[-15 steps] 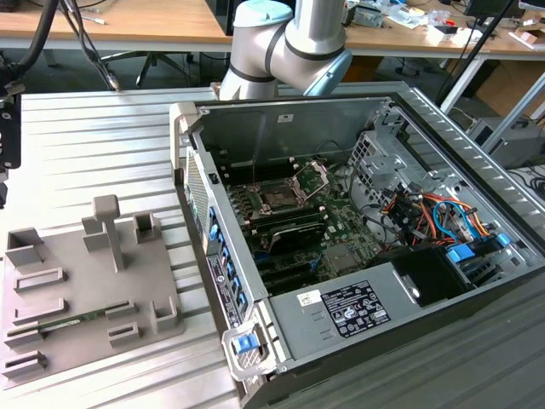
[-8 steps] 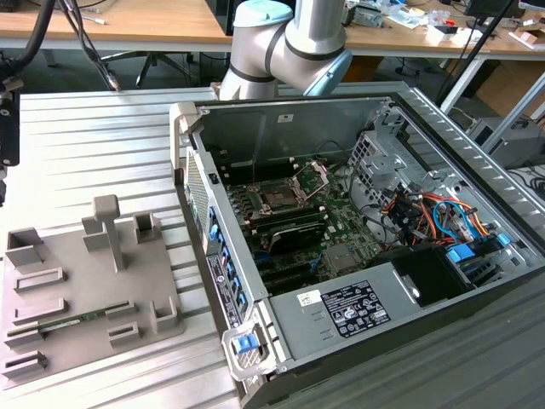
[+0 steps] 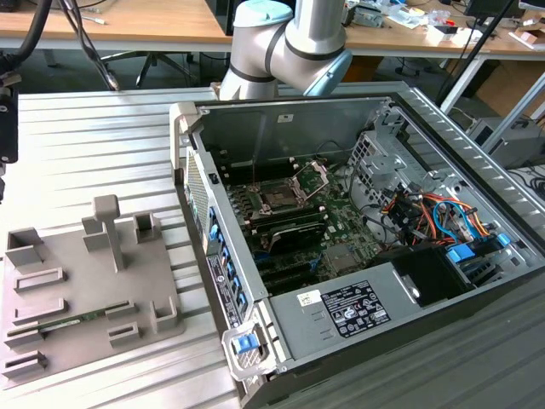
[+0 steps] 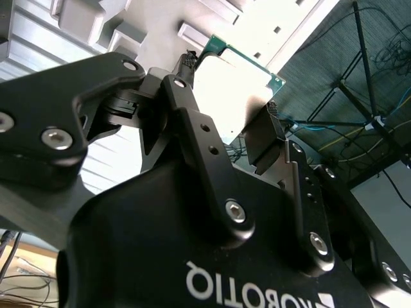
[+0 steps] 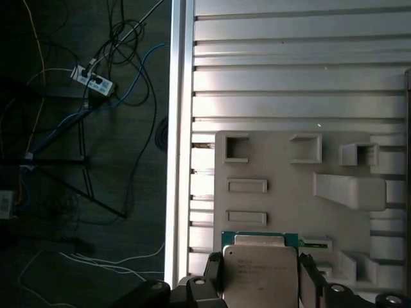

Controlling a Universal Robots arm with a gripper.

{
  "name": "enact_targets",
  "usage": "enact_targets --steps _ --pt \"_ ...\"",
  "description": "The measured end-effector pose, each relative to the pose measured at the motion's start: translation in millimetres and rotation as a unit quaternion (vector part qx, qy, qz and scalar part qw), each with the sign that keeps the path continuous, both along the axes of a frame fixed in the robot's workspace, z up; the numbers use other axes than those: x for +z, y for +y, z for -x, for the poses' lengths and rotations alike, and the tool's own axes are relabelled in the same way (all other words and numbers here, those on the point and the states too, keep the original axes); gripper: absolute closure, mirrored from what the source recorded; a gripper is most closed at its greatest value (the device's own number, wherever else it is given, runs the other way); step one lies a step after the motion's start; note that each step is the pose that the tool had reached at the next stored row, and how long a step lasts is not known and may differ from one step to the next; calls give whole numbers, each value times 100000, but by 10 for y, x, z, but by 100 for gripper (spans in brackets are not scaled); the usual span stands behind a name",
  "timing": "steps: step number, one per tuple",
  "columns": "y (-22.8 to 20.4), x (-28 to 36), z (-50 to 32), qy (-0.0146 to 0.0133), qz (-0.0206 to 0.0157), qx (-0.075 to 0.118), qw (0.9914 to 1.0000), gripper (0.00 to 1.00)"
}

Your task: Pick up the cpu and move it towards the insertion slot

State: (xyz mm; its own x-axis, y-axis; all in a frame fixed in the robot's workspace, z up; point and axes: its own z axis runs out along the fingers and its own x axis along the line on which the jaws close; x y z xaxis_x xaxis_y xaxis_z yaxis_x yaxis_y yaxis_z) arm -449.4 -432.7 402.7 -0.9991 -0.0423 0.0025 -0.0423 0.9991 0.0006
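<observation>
The cpu (image 5: 260,276), a flat square chip with a silvery metal top and thin green rim, sits pinched by opposite edges between the black fingers (image 5: 309,277). The insertion slot (image 3: 278,198), a dark square socket on the green circuit board (image 3: 341,223), lies with its metal frame hinged up.

End effector (image 4: 231,88) fingers clamp cpu (image 4: 247,69), green rim showing; grey fixture (image 4: 128,19) behind; cables (image 4: 334,142) on dark floor.
</observation>
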Motion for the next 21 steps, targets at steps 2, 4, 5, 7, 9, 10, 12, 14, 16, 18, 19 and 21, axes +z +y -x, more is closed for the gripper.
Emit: enact_targets --steps 2,4,5,7,9,10,12,14,16,18,19,21 --pt "0 20 0 1 2 -1 100000 45" --pt "0 35 0 -1 1 -5 100000 45" --pt "0 43 0 1 1 -2 100000 45" --pt "0 54 0 2 1 -2 100000 45" --pt "0 66 0 0 0 -2 100000 45" --pt "0 70 0 -1 0 -3 100000 45" --pt "0 77 0 0 2 -3 100000 45" --pt "0 88 0 1 2 -4 100000 45" --pt "0 96 0 -3 0 -2 100000 45" --pt "0 110 0 4 2 -3 100000 45" --pt "0 118 0 -2 0 0 100000 45" --pt "0 139 0 3 2 0 100000 45"
